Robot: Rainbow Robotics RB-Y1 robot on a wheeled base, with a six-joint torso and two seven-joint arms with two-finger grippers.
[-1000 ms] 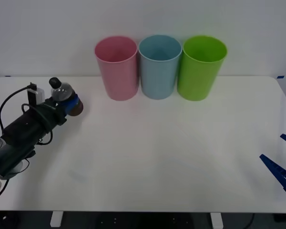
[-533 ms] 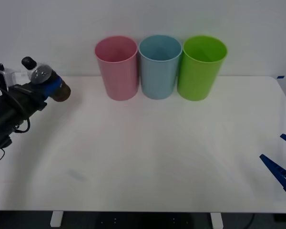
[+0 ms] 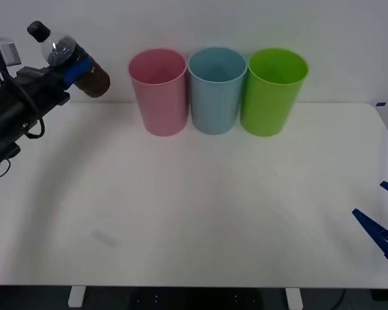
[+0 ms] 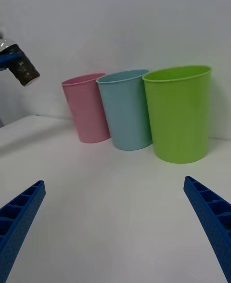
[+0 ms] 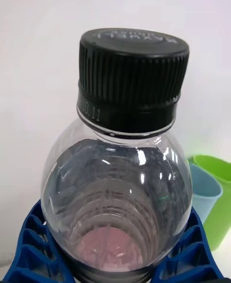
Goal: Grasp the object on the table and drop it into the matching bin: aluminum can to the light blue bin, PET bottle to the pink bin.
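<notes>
My left gripper [image 3: 75, 66] is shut on the PET bottle [image 3: 71, 59], a small clear bottle with a dark brown label and a black cap, held tilted high above the table's [image 3: 194, 213] far left, left of the pink bin [image 3: 158, 92]. Up close, the bottle [image 5: 118, 177] sits between blue fingers [image 5: 33, 244]. The bottle's brown base [image 4: 21, 69] also shows from the right wrist. The light blue bin [image 3: 216, 89] stands right of the pink one. My right gripper [image 3: 385, 219] rests open at the table's right edge, with nothing between its fingers [image 4: 19, 220].
A lime green bin [image 3: 272, 90] stands right of the light blue bin, the three touching in a row at the table's back. A white wall rises behind them. The wide white tabletop in front of the bins holds nothing else.
The left arm has lifted the bottle off the table's left side, up and slightly back, tilting it more. The right arm has not moved.
</notes>
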